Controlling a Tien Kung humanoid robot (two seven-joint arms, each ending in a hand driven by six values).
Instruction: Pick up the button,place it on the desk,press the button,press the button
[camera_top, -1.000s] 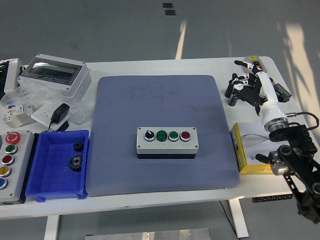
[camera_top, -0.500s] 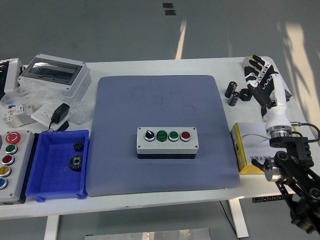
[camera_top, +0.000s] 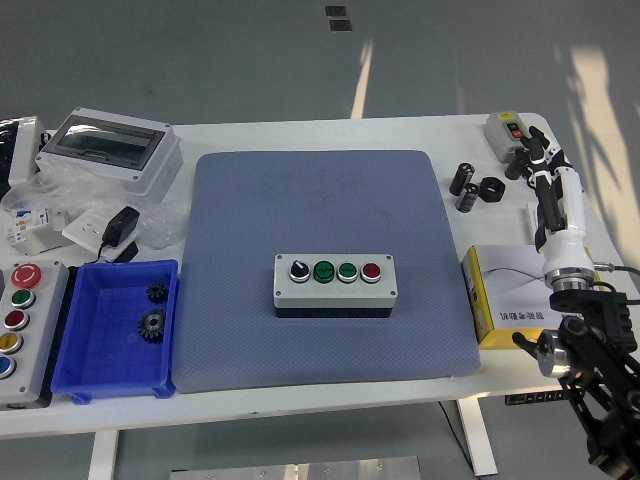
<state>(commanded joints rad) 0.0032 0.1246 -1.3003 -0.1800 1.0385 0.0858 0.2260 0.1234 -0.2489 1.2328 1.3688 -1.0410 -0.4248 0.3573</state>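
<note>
White-sleeved right robot hand (camera_top: 541, 160) has swung rightward — fingers loosely open, empty — uncovering a small switch box (camera_top: 506, 131).

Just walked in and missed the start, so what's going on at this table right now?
The robot's right hand is near the table's far right corner, beside a small grey button box, holding nothing. A four-button control box sits untouched in the middle of the blue mat. The left arm is out of view, and nobody else is at the table.

Robotics or electronics lab, bare grey floor, white workbench (camera_top: 300, 135) with grey mat (camera_top: 320, 210), push-button control boxes (camera_top: 334, 281), clear-lidded electrical enclosure (camera_top: 110, 147), blue parts bin (camera_top: 105, 345) holding gears (camera_top: 151, 323), black robot arm (camera_top: 595, 370) at right
</note>
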